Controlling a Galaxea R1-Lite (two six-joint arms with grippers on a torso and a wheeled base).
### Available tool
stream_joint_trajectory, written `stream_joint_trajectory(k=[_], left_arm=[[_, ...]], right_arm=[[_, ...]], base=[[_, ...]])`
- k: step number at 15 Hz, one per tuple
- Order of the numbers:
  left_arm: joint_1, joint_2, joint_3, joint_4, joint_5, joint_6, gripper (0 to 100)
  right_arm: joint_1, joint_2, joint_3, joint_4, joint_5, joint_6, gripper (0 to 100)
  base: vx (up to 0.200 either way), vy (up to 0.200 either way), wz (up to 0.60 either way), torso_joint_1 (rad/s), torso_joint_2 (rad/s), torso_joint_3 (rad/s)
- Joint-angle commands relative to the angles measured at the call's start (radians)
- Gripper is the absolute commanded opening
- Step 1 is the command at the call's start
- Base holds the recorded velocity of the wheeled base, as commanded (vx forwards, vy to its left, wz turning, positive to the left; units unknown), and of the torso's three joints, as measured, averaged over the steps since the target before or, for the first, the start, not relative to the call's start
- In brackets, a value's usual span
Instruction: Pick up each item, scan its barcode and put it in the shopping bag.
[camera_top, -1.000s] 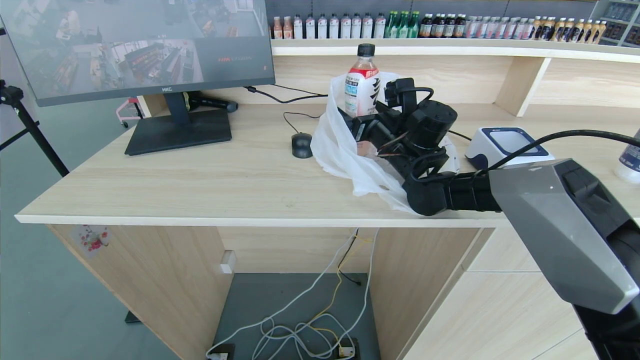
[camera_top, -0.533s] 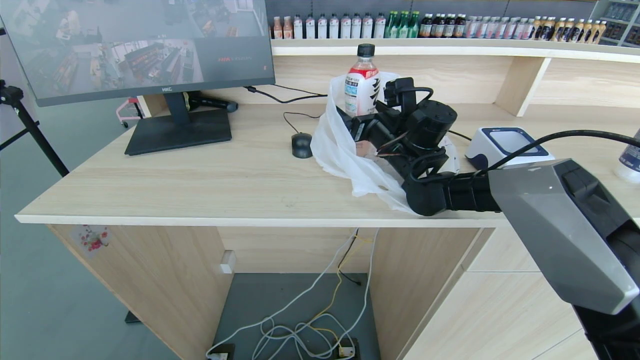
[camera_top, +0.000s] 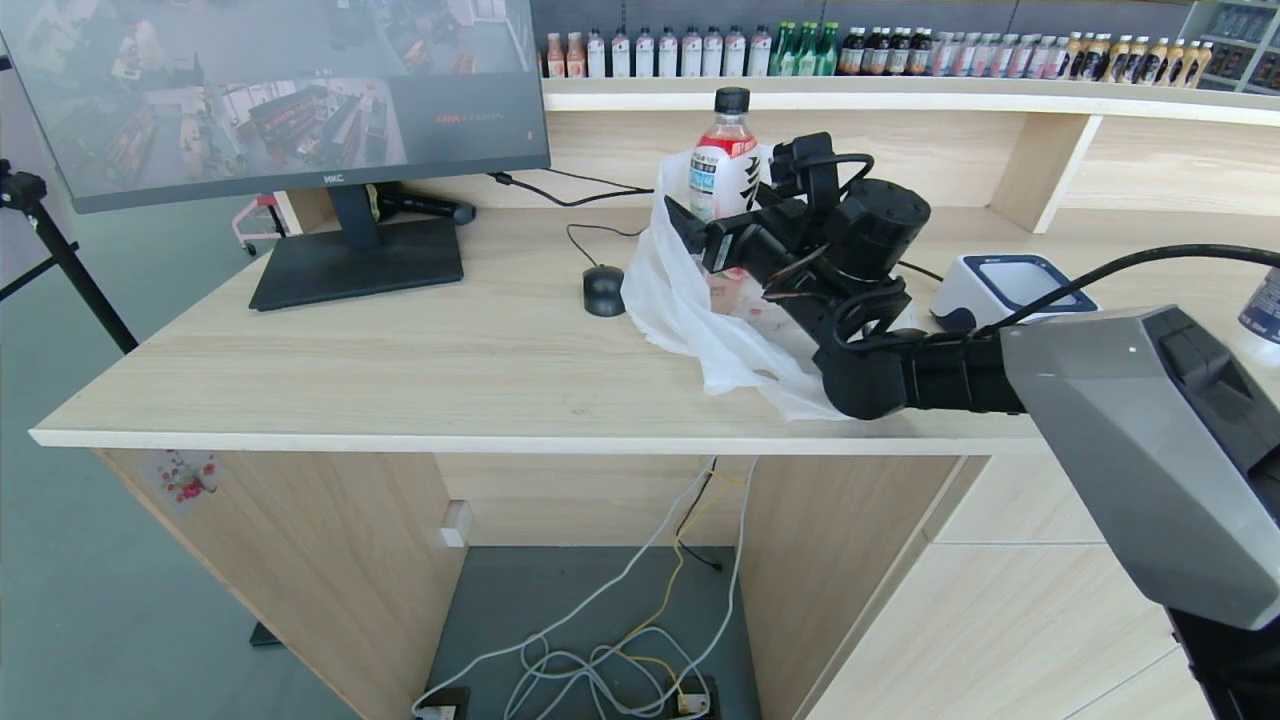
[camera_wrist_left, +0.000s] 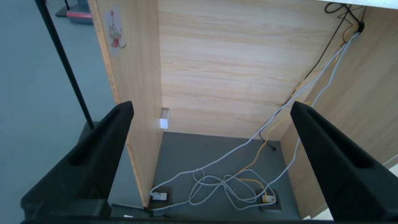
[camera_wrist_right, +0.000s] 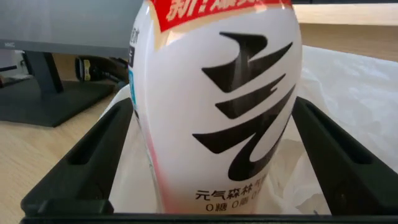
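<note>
Right of centre on the counter (camera_top: 400, 370), the bottle (camera_top: 722, 170) stands in the shopping bag (camera_top: 680, 310), right gripper (camera_wrist_right: 211, 109) open around it, seemingly releasing

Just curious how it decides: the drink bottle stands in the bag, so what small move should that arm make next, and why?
Probably draw the right end effector straight back, clear of the bottle. Its jaws stand open on either side of the bottle, which stands upright in the shopping bag, so this item looks delivered. Pulling sideways could tip it.
</note>
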Motion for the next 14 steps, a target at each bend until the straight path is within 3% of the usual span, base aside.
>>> stream_joint_trajectory(k=[1,5,9,10,11,14], left_arm=[[0.000,0.000,0.000,0.000,0.000,-0.001,100],[0.000,0.000,0.000,0.000,0.000,-0.001,100],[0.000,0.000,0.000,0.000,0.000,-0.001,100],[0.000,0.000,0.000,0.000,0.000,-0.001,100],[0.000,0.000,0.000,0.000,0.000,-0.001,100],[0.000,0.000,0.000,0.000,0.000,-0.001,100]], right_arm=[[0.001,-0.032,0.004,0.001,0.001,0.000,100],[0.002,-0.087,0.018,0.002,0.001,-0.003,100],[0.021,-0.219,0.156,-0.001,0.002,-0.016,100],[0.042,-0.321,0.288,-0.005,0.002,-0.031,100],[0.045,-0.354,0.331,-0.008,0.002,-0.031,100],[0.048,-0.510,0.639,-0.149,0.004,-0.031,100]], base=[[0.000,0.000,0.00,0.000,0.00,0.000],[0.000,0.000,0.00,0.000,0.00,0.000],[0.000,0.000,0.00,0.000,0.00,0.000],[0.000,0.000,0.00,0.000,0.00,0.000],[0.000,0.000,0.00,0.000,0.00,0.000],[0.000,0.000,0.00,0.000,0.00,0.000]])
